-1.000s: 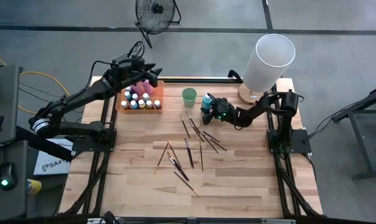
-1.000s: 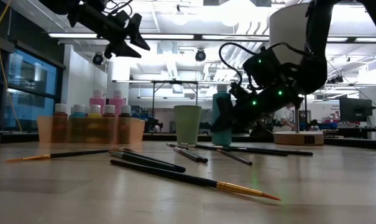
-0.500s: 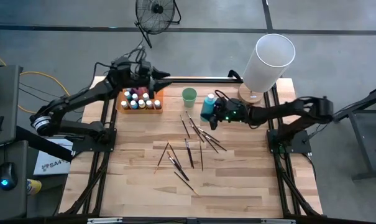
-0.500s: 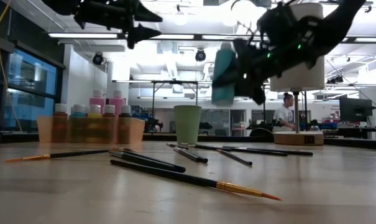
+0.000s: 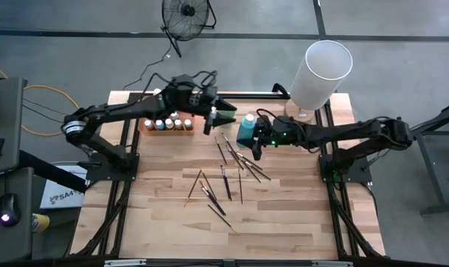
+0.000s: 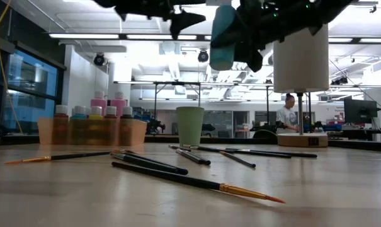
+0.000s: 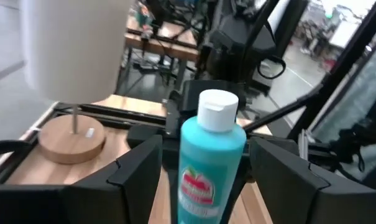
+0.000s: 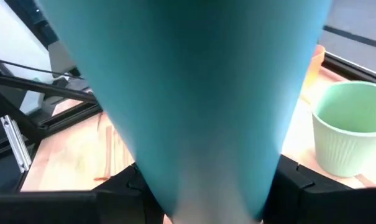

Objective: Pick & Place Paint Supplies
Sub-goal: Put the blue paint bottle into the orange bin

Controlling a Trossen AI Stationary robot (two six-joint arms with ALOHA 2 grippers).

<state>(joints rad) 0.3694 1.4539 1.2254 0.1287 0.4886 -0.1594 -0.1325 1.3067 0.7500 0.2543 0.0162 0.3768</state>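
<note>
Blue bottle (image 5: 246, 130) in right hand (image 5: 255, 138), apparently aloft

One camera looked straight down on the worktop (image 5: 283, 215); another sat level at its edge; both wrist cameras closely faced the teal bottle (image 7: 211, 163).

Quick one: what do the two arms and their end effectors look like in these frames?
Both arms are matte black, slim and jointed. The left end effector has two angular, wedge-shaped black fingers. The right end effector carries small green lights on its wrist. Black cables loop off the left arm; its base joint has a white band.
</note>
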